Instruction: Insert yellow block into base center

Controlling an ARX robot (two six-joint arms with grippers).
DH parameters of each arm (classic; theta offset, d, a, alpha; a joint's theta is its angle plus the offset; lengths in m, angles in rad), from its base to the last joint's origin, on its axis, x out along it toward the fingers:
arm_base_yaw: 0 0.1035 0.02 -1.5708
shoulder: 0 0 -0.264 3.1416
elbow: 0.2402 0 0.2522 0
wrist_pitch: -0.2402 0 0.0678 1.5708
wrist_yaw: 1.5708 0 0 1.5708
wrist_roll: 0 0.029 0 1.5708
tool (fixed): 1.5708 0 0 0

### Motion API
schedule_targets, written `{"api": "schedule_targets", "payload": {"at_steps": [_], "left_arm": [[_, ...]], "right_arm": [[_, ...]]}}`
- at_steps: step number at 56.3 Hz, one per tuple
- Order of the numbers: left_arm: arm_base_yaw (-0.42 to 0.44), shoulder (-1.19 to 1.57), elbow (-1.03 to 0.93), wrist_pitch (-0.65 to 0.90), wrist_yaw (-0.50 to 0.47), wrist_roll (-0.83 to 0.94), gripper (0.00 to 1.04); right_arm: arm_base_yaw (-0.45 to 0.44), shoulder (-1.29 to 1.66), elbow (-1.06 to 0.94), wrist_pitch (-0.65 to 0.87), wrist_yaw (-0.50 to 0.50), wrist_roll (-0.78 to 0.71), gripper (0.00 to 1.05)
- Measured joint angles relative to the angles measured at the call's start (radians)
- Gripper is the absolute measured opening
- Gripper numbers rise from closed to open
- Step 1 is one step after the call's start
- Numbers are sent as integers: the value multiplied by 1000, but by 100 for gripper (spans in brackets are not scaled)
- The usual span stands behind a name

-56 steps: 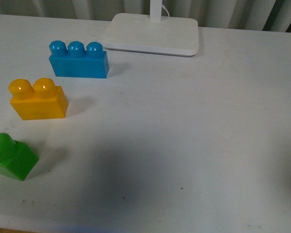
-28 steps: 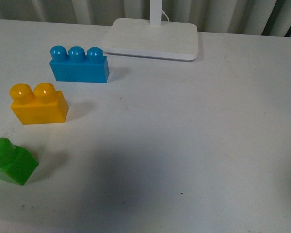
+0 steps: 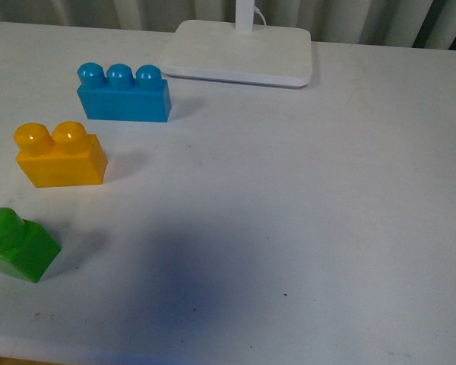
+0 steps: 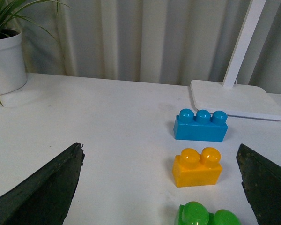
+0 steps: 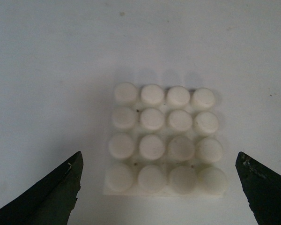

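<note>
While the left end effector (image 4: 159, 146) and right end effector (image 5: 159, 154) gape empty, curtains (image 4: 131, 37) back the white table (image 3: 327, 190).

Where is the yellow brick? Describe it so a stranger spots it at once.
From the white lamp stand at the far edge of the table, follow the three bricks on the left toward the robot. The yellow brick is the middle one, between the blue brick and green brick, with two studs.

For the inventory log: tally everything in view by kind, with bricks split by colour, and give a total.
Blue three-stud brick: 1
Yellow block: 1
Green brick: 1
White studded base: 1
White lamp stand: 1
Potted plant: 1
Total: 6
</note>
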State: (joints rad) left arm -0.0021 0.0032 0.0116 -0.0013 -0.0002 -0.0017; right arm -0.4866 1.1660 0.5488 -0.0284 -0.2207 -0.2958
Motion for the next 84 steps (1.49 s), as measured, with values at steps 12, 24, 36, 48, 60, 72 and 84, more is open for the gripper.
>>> {"api": "schedule_targets", "payload": {"at_steps": [12, 24, 36, 48, 60, 72, 84], "left_arm": [[0, 0, 0, 0, 0, 0, 98], [0, 0, 0, 0, 0, 0, 98], [0, 0, 0, 0, 0, 0, 98], [0, 0, 0, 0, 0, 0, 98], [0, 0, 0, 0, 0, 0, 98], [0, 0, 0, 0, 0, 0, 98], [0, 0, 0, 0, 0, 0, 98]], "right_arm": [[-41, 217, 145, -65, -2, -51, 96], [-50, 339, 204, -72, 1, -65, 96], [-50, 401, 213, -62, -2, -76, 96], [-51, 458, 238, -31, -2, -74, 96], [-69, 488, 259, -29, 15, -103, 96], [-60, 492, 259, -62, -8, -146, 96], [2, 470, 222, -79, -45, -75, 96]]}}
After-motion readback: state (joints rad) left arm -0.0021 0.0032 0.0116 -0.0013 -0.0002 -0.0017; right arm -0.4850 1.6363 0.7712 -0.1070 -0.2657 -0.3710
